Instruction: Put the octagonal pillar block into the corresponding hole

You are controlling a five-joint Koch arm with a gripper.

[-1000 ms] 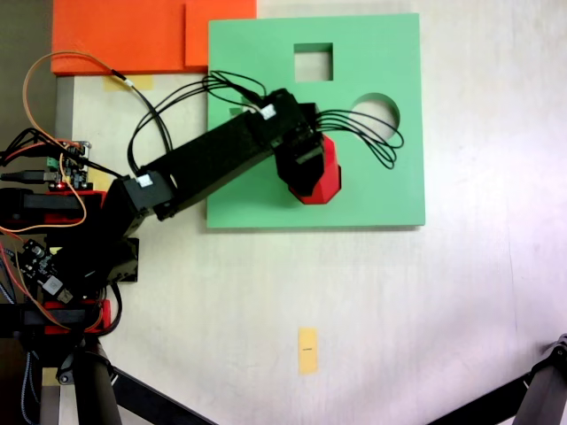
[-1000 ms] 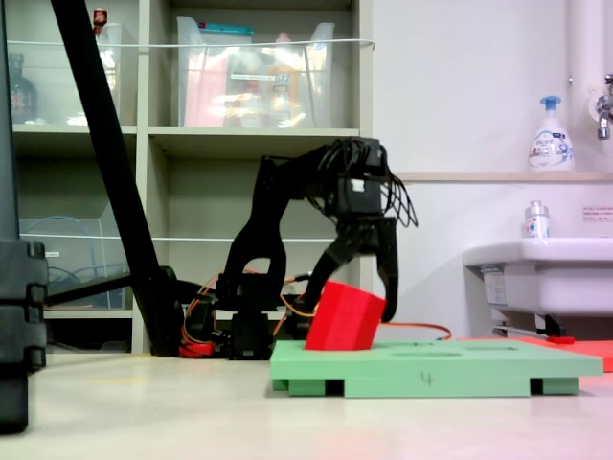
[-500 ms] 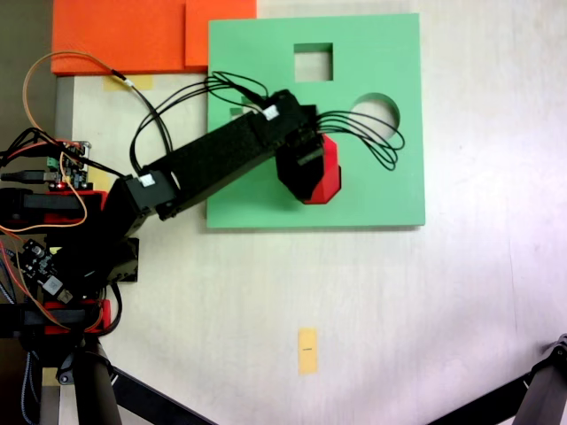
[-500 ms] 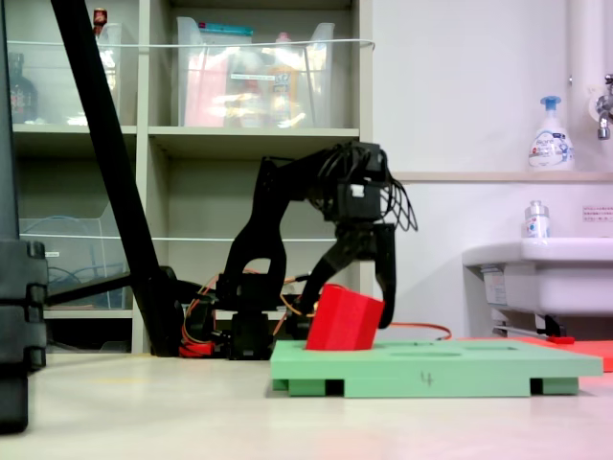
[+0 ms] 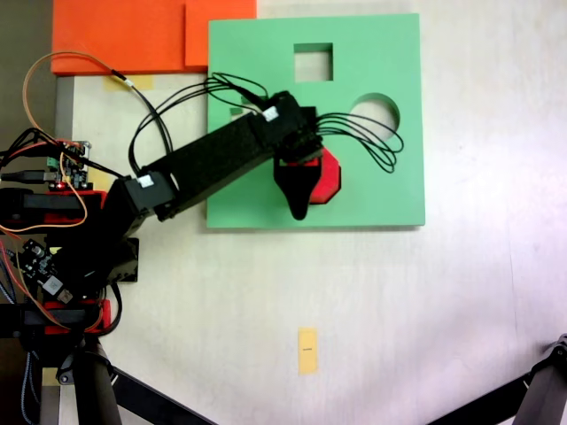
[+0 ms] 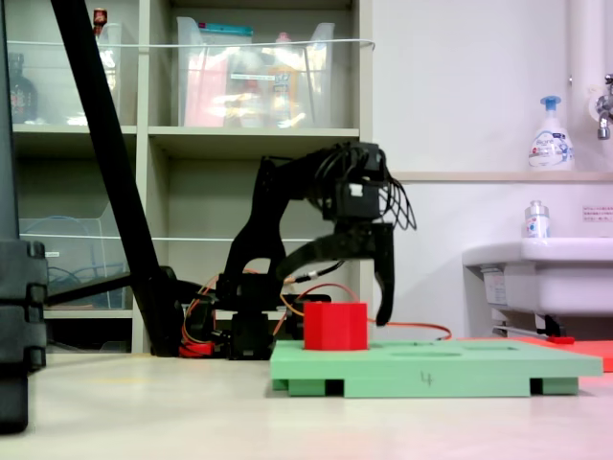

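While upright in green board: red block, claw spread.

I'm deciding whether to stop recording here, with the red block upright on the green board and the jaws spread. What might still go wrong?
The octagonal pillar block stands well proud of the green board, so it may not be fully seated in the hole. The open gripper has one finger close beside the block; withdrawing could nudge or tip it. The loose cables hang over the board and might snag.
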